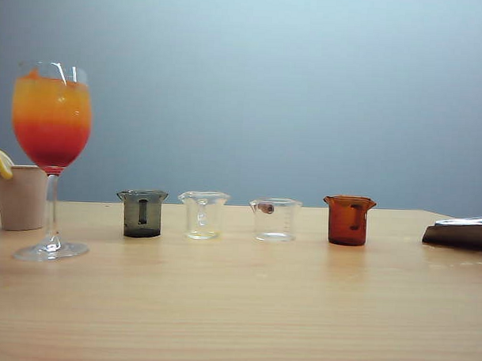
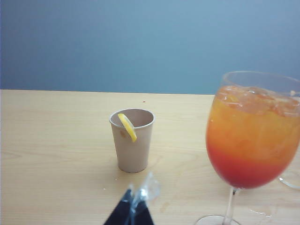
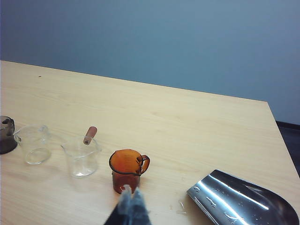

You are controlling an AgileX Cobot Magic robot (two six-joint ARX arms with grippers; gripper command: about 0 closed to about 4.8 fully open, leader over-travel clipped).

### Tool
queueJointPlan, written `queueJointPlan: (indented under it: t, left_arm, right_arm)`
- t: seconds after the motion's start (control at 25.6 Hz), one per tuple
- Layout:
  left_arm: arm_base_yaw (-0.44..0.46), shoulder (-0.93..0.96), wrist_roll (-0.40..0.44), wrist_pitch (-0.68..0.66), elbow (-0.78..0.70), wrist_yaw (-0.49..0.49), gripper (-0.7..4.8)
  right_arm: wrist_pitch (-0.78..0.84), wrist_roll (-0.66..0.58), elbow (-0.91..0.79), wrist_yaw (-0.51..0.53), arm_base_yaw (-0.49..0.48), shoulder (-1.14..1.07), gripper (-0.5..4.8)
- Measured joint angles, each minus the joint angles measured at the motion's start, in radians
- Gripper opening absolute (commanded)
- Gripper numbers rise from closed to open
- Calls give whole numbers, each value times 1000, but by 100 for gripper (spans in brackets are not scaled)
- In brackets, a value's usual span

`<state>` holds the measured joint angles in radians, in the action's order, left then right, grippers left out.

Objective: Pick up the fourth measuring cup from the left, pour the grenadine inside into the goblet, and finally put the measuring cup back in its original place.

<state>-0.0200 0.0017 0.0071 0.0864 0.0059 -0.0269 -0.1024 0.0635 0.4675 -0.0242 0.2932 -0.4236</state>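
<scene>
I see amber cup back in row, right of centre; goblet far left. Right gripper closed, empty, above cup. Left gripper looks closed, empty.

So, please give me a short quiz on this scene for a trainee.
1. True or false: the amber cup stands in the row of cups.
2. What hangs on the beige cup's rim?
3. The goblet's bottom layer is: A green, B red, C clear.

Key: 1 true. 2 a lemon slice. 3 B. Both grippers, left and right, are shut and hold nothing.
</scene>
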Motion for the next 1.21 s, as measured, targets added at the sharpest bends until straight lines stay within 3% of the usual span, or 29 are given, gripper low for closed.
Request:
queueJointPlan:
  t: [0.51, 0.74, 1.21]
  left_arm:
    - [0, 0, 0, 0, 0, 0, 3]
    - [0, 0, 0, 0, 0, 0, 3]
    - [0, 0, 0, -10, 0, 0, 3]
  right_arm:
    - [1, 0, 0, 0, 0, 0, -5]
    - [158, 0, -185, -148, -71, 107, -5]
    - [224, 0, -439, -156, -169, 427, -5]
